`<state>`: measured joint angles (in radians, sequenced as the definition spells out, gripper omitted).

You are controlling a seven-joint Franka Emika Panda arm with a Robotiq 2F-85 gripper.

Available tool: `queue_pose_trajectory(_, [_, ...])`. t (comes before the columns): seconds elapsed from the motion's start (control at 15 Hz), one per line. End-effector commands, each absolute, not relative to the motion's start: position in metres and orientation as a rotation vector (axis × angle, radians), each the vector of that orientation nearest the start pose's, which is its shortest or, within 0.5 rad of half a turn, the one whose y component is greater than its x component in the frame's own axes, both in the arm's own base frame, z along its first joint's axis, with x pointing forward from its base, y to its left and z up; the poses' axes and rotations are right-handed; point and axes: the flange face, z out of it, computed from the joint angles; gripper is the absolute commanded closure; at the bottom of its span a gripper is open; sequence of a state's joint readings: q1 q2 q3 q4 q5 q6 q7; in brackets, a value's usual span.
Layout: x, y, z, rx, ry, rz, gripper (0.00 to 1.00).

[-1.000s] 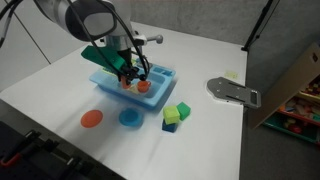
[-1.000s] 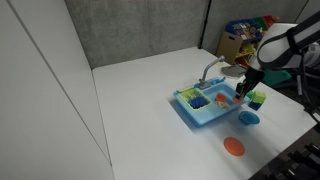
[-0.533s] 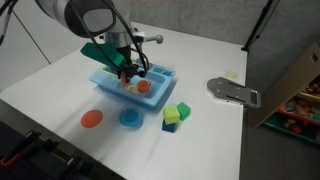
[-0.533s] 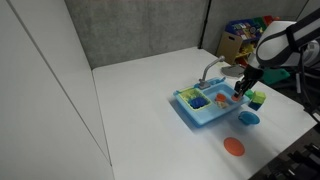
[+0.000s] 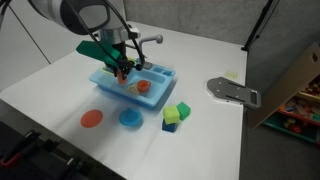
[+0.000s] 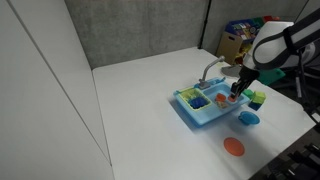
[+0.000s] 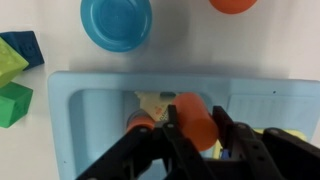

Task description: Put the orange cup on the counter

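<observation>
Gripping the orange cup [image 7: 197,124] between its two dark fingers, the tool [image 7: 197,114] is closed on the cup's sides; in both exterior views the tool [image 5: 122,70] [image 6: 237,90] stands over the blue tray [image 5: 160,80], and the cup appears raised above the basin rather than resting in it. A smaller orange-red piece [image 5: 143,87] lies inside the tray, just beside the tool and partly hidden by one finger in the wrist view. Outside the tray, on its near side in an exterior view, lie a flat orange disc [image 5: 91,118] and a blue round plate [image 5: 130,118], near each other but apart. A cluster of green and blue blocks [image 5: 176,114] sits close to one corner of the tray, not touching it. A grey metal fitting [image 5: 232,91] lies well apart towards the desk's far edge. The desk [image 5: 50,85] is plain white and flat. A cardboard box [image 5: 296,85] stands beyond its edge, and a grey panel wall [image 6: 140,30] closes the back, with brightly coloured clutter [image 6: 245,28] in the corner.
</observation>
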<state>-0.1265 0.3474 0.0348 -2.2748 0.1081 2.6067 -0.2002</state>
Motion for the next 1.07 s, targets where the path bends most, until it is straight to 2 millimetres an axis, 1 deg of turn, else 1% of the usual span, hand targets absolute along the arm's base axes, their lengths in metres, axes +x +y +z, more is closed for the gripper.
queue_pose_trajectory(0.0, [0.54, -0.027, 0.211, -3.105, -0.097, -0.008, 0.86])
queue_pose_trajectory(0.27, [0.548, 0.007, 0.21, -3.102, -0.188, -0.021, 0.86])
queue_pose_trajectory(0.47, [0.555, 0.027, 0.207, -3.094, -0.236, -0.033, 0.86])
queue_pose_trajectory(0.73, [0.562, 0.041, 0.197, -3.09, -0.268, -0.025, 0.86])
queue_pose_trajectory(1.0, [0.568, 0.043, 0.18, -3.088, -0.275, -0.014, 0.86])
